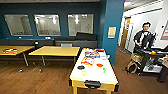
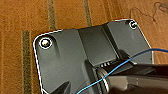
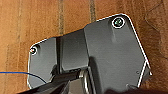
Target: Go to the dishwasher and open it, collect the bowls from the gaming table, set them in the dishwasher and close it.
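Note:
The gaming table (image 1: 93,75) stands straight ahead in the head view, end-on and close. It has a glossy white top, yellow sides and a black slot (image 1: 92,84) at its near end. Small round things that may be bowls lie on the top: a dark one (image 1: 80,67), a red one (image 1: 100,65) and a pale one (image 1: 84,72). Colourful boxes (image 1: 91,53) lie further back. The dishwasher is out of view. Both wrist views look down past the robot's dark plate (image 2: 75,60) (image 3: 100,55) onto wooden floor.
Two yellow-topped tables (image 1: 55,51) (image 1: 13,49) stand to the left, before a dark bench along the blue wall. A blue pillar (image 1: 112,27) rises behind the gaming table. A person (image 1: 143,36) with a control rig and a cart (image 1: 150,58) are at the right.

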Robot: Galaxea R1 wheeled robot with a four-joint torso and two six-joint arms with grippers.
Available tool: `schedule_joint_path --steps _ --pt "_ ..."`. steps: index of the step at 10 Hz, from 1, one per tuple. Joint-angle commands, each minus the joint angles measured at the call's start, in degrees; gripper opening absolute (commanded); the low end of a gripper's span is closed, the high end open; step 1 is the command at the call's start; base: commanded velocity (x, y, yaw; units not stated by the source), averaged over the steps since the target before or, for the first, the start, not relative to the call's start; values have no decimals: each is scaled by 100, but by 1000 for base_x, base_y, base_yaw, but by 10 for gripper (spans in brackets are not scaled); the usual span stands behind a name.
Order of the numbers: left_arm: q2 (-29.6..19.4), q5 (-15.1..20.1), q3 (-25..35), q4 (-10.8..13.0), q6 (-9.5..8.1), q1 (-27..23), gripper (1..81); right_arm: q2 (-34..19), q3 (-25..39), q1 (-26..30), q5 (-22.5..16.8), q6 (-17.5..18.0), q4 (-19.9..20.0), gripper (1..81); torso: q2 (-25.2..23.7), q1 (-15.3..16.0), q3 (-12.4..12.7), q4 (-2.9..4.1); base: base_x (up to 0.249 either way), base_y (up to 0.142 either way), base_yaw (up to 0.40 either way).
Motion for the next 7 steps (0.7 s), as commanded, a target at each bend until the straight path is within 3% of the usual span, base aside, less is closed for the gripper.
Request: schedule_joint_path --steps 1,2,4,7 --pt "-19 272 7 38 -3 -264 811 7 9 335 -229 7 -32 811 0 0 0 0 0 0 -305" --pt "-19 263 7 29 -3 -264 811 7 9 327 -229 7 -32 811 0 0 0 0 0 0 -263" --pt "-10 263 7 46 -3 -264 811 7 9 327 -229 -2 -32 811 0 -1 0 0 0 -119 0" --pt "-1 263 7 20 -11 -264 811 7 9 335 -229 7 -32 811 0 -1 0 0 0 0 0"
